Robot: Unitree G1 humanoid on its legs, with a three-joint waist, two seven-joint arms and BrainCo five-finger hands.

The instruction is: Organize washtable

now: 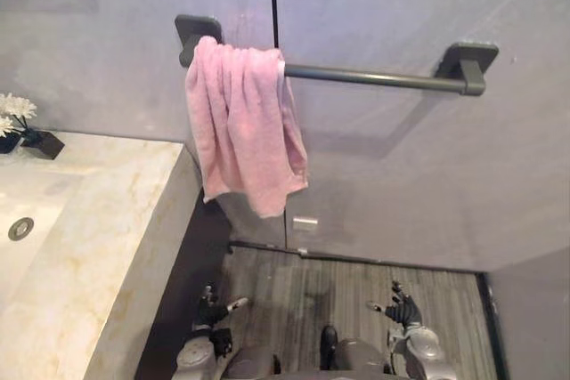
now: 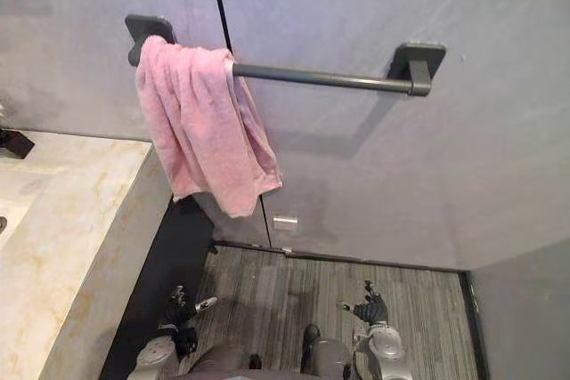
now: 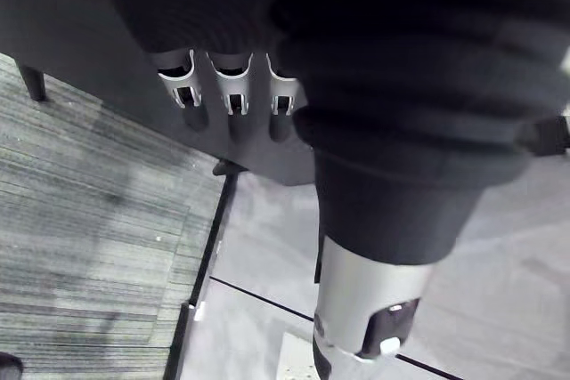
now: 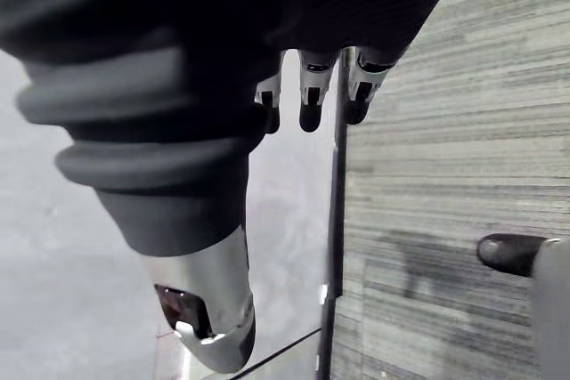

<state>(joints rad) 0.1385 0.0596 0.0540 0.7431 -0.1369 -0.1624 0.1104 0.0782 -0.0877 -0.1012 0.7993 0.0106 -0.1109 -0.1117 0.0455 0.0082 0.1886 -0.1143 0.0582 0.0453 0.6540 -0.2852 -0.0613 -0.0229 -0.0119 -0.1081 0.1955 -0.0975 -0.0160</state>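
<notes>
Pink towel [image 1: 245,122] is hanging bunched over the left end of the dark rail [image 1: 374,76] in the left eye view, its folds drooping in an uneven clump just beside the edge of the marble table [image 1: 98,220], while the rest of the bar is lying bare. White flowers [image 1: 13,113] are sitting at the back of the table, near the sink's drain [image 1: 20,229]. Low over the grey floor [image 1: 312,291], the left robot hand [image 1: 214,309] and the right robot hand [image 1: 403,307] are hanging well apart from the towel.

The right eye view is showing the same layout, with the lowest corner of the cloth dangling below the level of the table top.

In the left wrist view the fingers [image 3: 230,95] are lying straight and the thumb [image 3: 361,309] is standing apart from them, with nothing between them.

In the right wrist view the fingers [image 4: 307,100] and thumb [image 4: 209,327] are likewise spread and relaxed, carrying nothing.

Judging by its drape, the towel is looking soft, light and limp. It is likely to sag, shift and slide along the smooth bar when tugged. The safest hold is probably a pinch through the thick gathered layers just under the rail, or on the free hanging edge — a shallow grip on one thin layer could slip.
</notes>
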